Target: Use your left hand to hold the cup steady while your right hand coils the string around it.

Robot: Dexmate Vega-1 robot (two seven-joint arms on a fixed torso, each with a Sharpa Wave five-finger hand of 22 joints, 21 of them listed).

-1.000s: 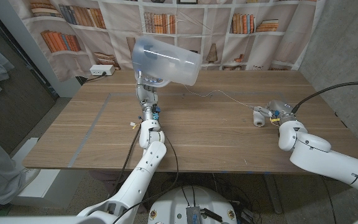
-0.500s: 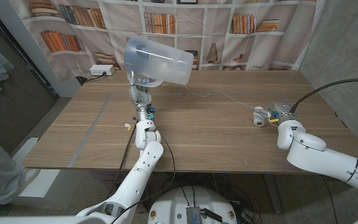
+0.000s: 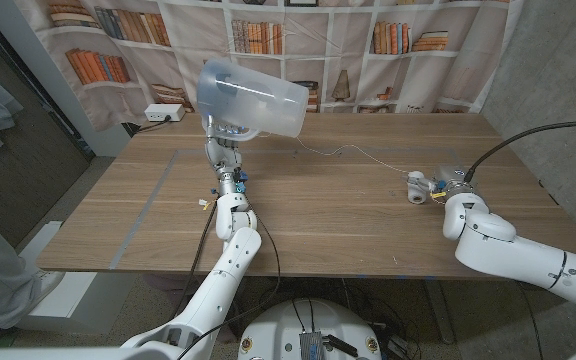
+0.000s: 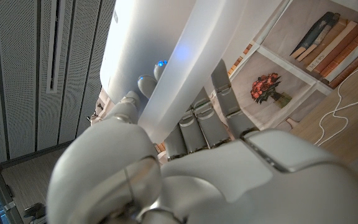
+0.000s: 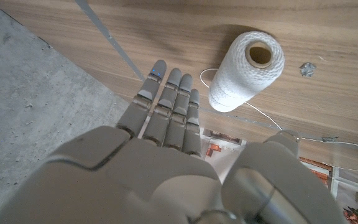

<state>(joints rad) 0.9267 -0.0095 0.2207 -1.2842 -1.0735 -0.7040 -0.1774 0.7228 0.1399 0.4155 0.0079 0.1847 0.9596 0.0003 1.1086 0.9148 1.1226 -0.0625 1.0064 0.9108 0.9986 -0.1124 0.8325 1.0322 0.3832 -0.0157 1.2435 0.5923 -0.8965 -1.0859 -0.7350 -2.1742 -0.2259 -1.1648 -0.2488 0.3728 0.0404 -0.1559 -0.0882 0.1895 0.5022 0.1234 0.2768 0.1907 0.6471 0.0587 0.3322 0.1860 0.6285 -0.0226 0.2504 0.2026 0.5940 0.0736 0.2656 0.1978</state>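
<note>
Cup [image 3: 251, 97] drifts a little further left over the last second, still gripped in my left hand [image 3: 226, 140] and tipped on its side above the table [image 3: 328, 215]. My right hand [image 3: 446, 184], fingers spread and empty, stays just beside the spool [image 3: 417, 188]. String [image 3: 353, 151] runs toward the cup; no coiling yet, I judge.

Spool [image 3: 418, 187] right of raised cup [image 3: 251, 96]
</note>
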